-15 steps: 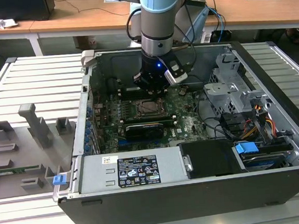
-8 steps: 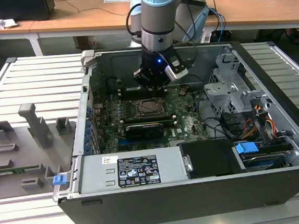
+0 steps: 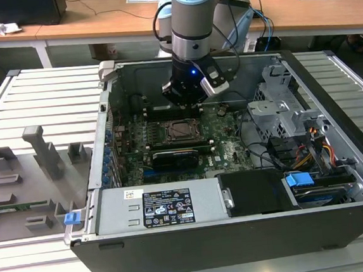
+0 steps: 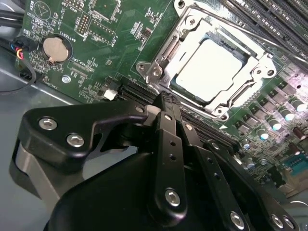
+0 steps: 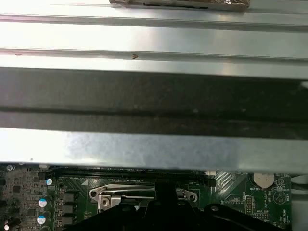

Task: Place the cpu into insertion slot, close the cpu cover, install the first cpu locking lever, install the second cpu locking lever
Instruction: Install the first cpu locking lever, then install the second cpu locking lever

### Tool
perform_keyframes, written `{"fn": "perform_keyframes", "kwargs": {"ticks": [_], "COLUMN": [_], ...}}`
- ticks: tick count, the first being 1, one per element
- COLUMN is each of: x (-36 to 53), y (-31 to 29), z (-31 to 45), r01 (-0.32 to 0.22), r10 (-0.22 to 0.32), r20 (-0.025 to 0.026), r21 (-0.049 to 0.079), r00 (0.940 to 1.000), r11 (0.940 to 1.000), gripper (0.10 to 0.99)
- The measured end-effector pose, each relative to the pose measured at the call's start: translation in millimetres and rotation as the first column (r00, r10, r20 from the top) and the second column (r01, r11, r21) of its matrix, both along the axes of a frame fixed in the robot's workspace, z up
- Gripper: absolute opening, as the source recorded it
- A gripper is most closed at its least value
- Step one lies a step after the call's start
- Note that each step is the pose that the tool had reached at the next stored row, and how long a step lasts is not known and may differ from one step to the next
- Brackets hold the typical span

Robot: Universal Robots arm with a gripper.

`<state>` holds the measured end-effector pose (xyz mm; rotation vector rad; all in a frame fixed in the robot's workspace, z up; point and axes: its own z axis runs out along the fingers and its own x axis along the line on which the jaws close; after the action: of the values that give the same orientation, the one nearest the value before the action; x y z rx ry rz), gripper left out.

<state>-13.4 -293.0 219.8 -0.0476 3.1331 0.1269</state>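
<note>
The cpu (image 4: 211, 67) lies flat in the insertion slot (image 4: 153, 72) on the green board, its pale silver face showing through the cut-out of the cpu cover (image 4: 262, 65), which lies down over it. A thin wire locking lever (image 4: 169, 45) runs along one side of the socket. My gripper (image 4: 166, 99) is shut with nothing between its fingers, and its tip is just off the socket's edge. In the exterior view the gripper (image 3: 188, 103) hangs low over the far edge of the socket with the cpu (image 3: 180, 130) in it. The first wrist view has the cover's edge (image 5: 139, 194) below the case wall.
The open case wall (image 5: 154, 96) stands close behind the gripper. Memory slots (image 4: 284, 24), a coin battery (image 4: 54, 48) and a long black card (image 3: 174, 157) surround the socket. The drive cage (image 3: 281, 111) and cables are at the exterior view's right, grey fixtures (image 3: 20, 182) at its left.
</note>
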Motion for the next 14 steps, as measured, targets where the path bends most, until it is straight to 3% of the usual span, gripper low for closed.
{"fn": "perform_keyframes", "kwargs": {"ticks": [14], "x": [0.2], "y": [-7.0], "z": [0.0], "r01": [0.000], "r10": [0.000], "r20": [-0.0001], "r21": [0.000], "r00": [1.0000], "r11": [1.0000], "gripper": [0.106]}}
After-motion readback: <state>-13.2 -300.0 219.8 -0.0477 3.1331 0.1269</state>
